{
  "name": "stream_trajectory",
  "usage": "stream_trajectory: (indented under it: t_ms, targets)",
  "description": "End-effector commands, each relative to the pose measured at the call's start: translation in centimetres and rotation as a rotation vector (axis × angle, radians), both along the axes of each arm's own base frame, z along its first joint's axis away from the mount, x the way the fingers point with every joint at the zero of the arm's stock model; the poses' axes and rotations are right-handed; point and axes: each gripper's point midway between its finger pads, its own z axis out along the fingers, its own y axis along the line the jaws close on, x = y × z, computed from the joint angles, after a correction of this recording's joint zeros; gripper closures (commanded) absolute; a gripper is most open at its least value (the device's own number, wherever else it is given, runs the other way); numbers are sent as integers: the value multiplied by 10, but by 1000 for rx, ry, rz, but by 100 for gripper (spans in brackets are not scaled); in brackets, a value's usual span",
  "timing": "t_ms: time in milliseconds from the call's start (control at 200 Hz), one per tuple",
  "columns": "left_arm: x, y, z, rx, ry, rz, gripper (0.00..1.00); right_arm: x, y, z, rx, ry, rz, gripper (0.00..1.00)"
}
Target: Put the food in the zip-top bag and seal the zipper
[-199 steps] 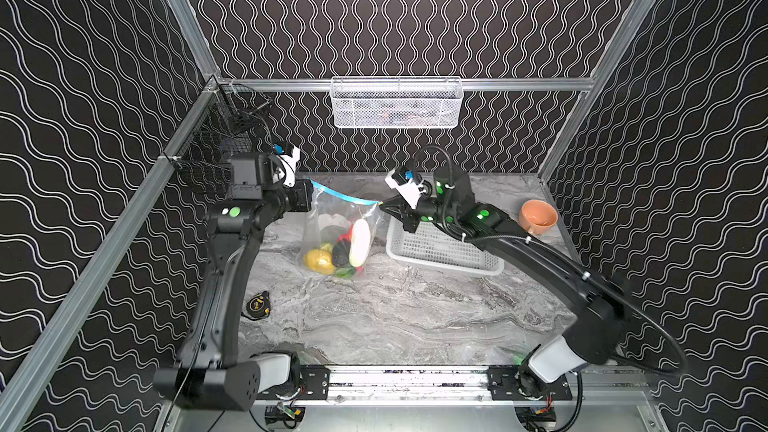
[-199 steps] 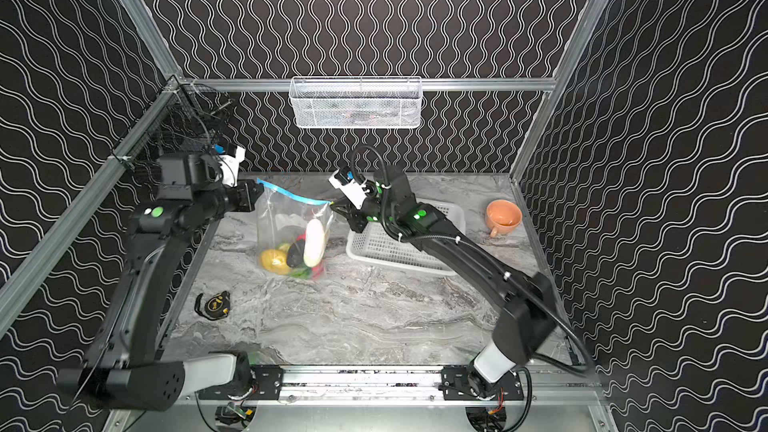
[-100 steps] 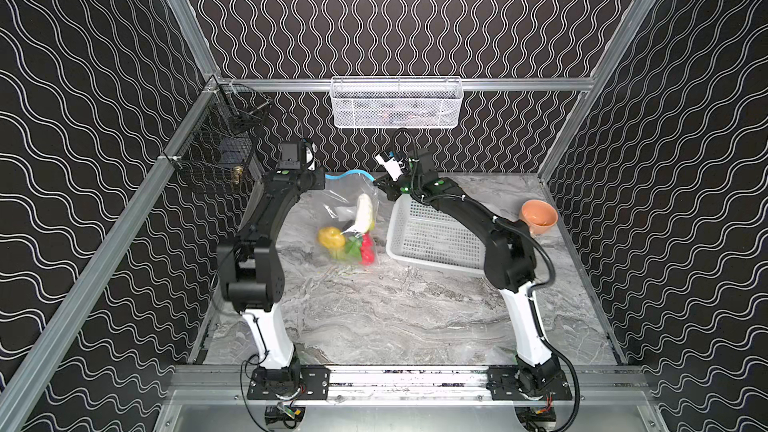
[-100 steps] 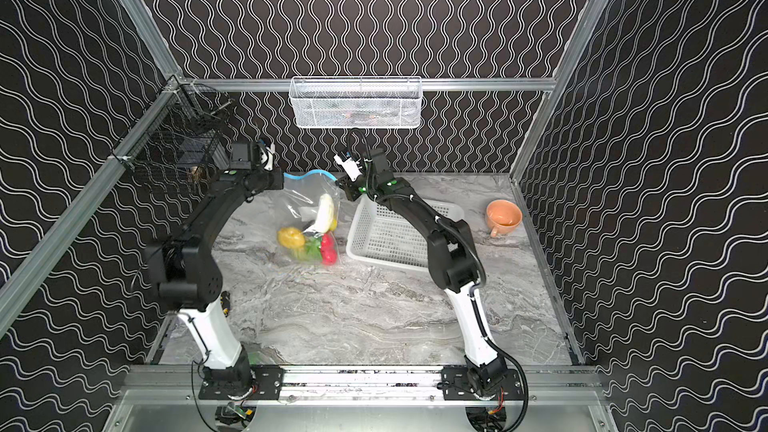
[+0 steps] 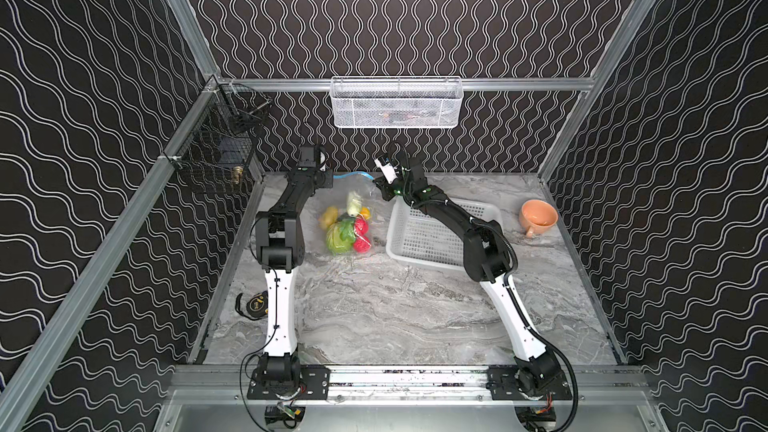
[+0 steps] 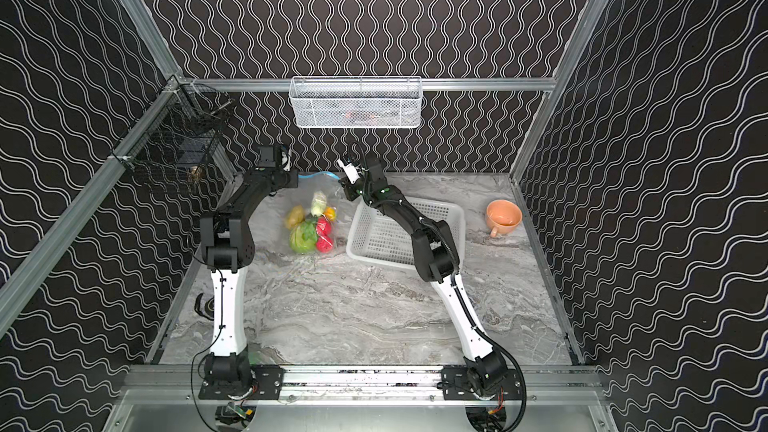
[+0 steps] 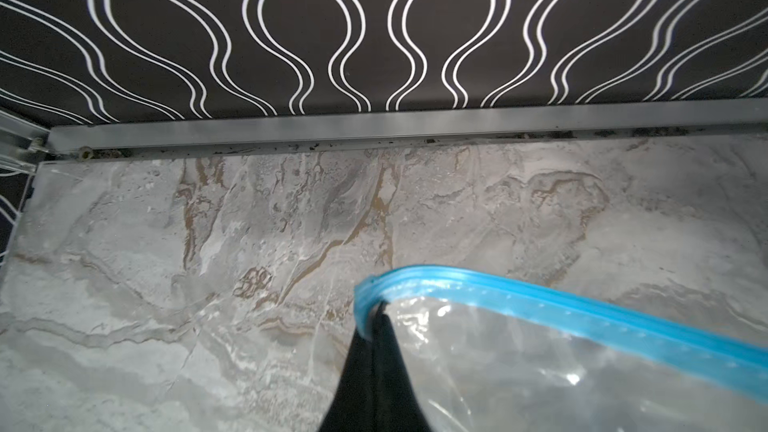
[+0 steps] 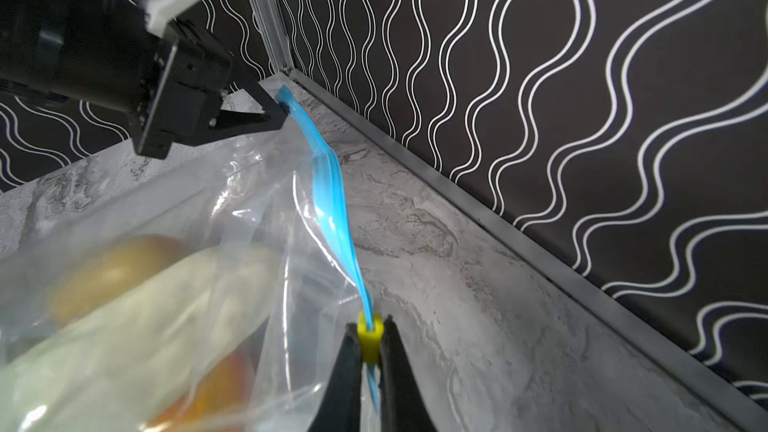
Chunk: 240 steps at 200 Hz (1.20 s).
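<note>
While the food [image 5: 347,228] lies inside the zip-top bag [image 8: 166,284] on the surface [image 5: 395,305], the left pincer [image 7: 376,326] clamps the zipper [image 8: 332,201] end and the right pincer [image 8: 370,328] its yellow tab [image 8: 369,338]: sealing is in hand, and next the tab probably needs drawing along the taut strip.

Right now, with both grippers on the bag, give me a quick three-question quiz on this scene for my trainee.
1. Pick one. The right gripper is shut on:
A) the white perforated plastic basket
B) the small yellow slider tab
C) the orange cup
2. True or false: the left gripper pinches the light-blue zipper strip at the end away from the tab.
3. Fill in: the toy fruits and vegetables lie inside the ____.

Key: 1 B; 2 true; 3 clear plastic zip-top bag.
</note>
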Motion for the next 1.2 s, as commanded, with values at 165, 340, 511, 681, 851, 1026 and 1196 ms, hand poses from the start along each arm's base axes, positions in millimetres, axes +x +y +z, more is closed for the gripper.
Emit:
stream_trajectory:
  t_ms: [165,340,511,681,851,1026,1196]
  targets:
    - [-3,14,9,16,-11,16,84,11,4,29,11,-154,-21,79]
    - [-6,20,21,25,-29,42,51,8,0,40,5,-174,-29,66]
    - [-10,22,39,18,-52,60,19,4,-11,54,-40,-208,-53,32]
    - [-14,22,54,12,-71,70,1,-2,-21,71,-61,-231,-68,3]
    - [-24,20,68,-17,-72,78,1,-14,-24,88,-45,-222,-54,1]
    - [-34,17,79,-22,-110,62,1,-30,-33,94,-80,-230,-35,1]
    - [-48,19,87,-21,-125,70,1,-46,-43,100,-102,-214,-34,1]
